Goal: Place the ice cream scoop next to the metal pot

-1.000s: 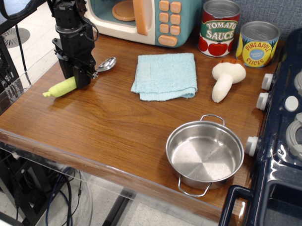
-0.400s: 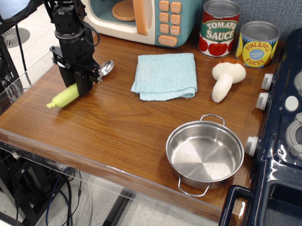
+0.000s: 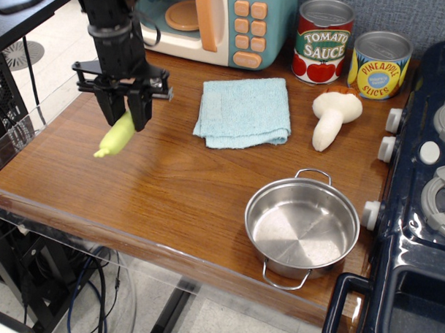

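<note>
Two cans read "Tomato Sauce" and "Pineapple Slices"; my gripper was clamped on the ice cream scoop.

The scene is evenly and brightly lit from above, and only soft shadows are cast on the wooden table. Mild glare is seen inside the metal pot. The ice cream scoop is rendered slightly blurred.
</note>
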Controlling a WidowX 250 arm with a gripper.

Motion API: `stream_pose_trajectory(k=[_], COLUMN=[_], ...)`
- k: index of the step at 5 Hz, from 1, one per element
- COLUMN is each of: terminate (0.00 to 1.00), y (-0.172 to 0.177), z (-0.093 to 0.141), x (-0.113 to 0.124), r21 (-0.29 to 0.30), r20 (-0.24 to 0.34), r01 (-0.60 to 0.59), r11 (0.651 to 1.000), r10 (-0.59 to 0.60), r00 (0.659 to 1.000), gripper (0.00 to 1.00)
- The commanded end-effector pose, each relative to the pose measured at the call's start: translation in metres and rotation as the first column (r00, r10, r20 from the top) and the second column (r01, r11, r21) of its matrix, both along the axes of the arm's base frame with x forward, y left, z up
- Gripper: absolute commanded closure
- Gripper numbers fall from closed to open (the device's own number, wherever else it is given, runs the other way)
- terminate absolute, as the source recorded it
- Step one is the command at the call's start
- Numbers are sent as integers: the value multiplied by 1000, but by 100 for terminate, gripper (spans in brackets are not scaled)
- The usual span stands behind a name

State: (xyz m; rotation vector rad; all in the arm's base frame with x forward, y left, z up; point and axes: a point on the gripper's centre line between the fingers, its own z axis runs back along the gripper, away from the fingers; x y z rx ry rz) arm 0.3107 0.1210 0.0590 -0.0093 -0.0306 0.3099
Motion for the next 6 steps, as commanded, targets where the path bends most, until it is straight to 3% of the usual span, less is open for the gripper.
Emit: stream_pose_trajectory(k=[1,2,3,4,5,6], terminate=[0,0,0,0,0,0], y=[-41,-54,-63,-65,-69,-72], z=[31,23,10,3,-11,-17], x=[0,-8,-19,-30,-35,-33], r21=[-45,-62,-26,-11,16,42], r20=[-14,-59,-57,-17,12,42], r01=[-436,-601,-693,-747,-774,-778], r11=[899,797,721,665,633,626], r10=[436,598,691,747,774,777], r00=[900,799,721,665,633,628], gripper=[100,100,100,100,100,100])
